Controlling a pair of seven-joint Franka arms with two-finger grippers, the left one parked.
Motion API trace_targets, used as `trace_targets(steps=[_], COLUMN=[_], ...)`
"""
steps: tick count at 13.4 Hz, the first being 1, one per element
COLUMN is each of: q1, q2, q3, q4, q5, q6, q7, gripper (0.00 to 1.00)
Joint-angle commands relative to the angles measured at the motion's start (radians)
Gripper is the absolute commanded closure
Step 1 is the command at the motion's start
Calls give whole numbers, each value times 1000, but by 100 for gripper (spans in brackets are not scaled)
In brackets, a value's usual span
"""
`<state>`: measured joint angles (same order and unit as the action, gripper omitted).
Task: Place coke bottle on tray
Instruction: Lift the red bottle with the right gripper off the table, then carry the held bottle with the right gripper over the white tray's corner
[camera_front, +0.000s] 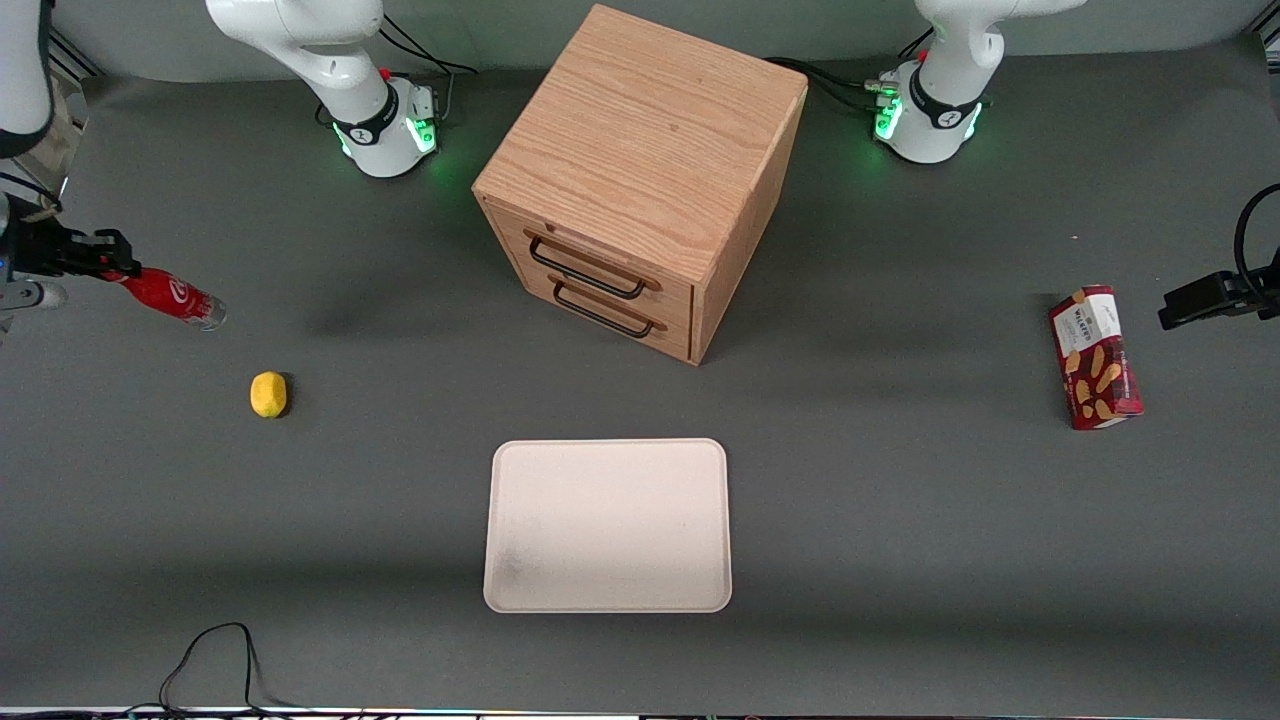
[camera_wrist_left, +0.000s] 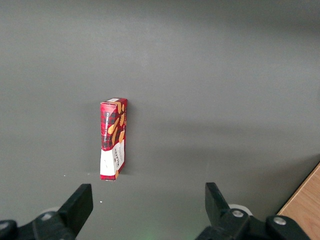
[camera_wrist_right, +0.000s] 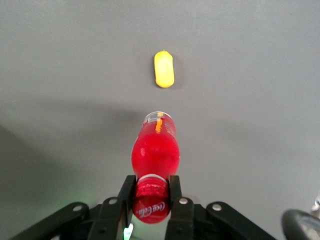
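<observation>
My gripper (camera_wrist_right: 151, 197) has its jaws pinched on the neck of the bottle (camera_wrist_right: 155, 155), one black finger (camera_wrist_right: 126, 192) on each side just below the red cap, with the gap between them only as wide as the neck. The bottle is slim, glossy red plastic with white script and a clear base; it points away from my wrist, tilted base-down, and in the front view it hangs above the grey table (camera_front: 900, 520) at the working arm's end, clear of the surface. Nearest the front camera lies the tray (camera_front: 608, 590): flat, rectangular, pale pinkish beige, rounded corners, low rim, matte with a faint smudge. It is well apart from the bottle. Farther from the camera, between the tray and bottle, sits the lemon (camera_front: 268, 394), a small oval, dull yellow. Toward the parked arm's end lies a red snack box (camera_front: 1095, 358), printed cardboard. Farthest is the cabinet (camera_front: 640, 180), a boxy oak-grain block with two drawers, each with a thin black wire handle.
</observation>
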<state>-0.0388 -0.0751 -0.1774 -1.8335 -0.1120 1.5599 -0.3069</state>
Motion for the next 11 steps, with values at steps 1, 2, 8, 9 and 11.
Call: trace_targets(steps=[1,2,8,9,11], q1=[35,48,215,233,269], q2=[128,155,438,495,601], q3=[7,7,10,10,12], q4=[219,267,598,667,801], q5=[8,11,83,110,138], q6=[-121,-142,-251,-265,-268], q7=[60,86,331,385,431], gripper=[100,100,100,100,100])
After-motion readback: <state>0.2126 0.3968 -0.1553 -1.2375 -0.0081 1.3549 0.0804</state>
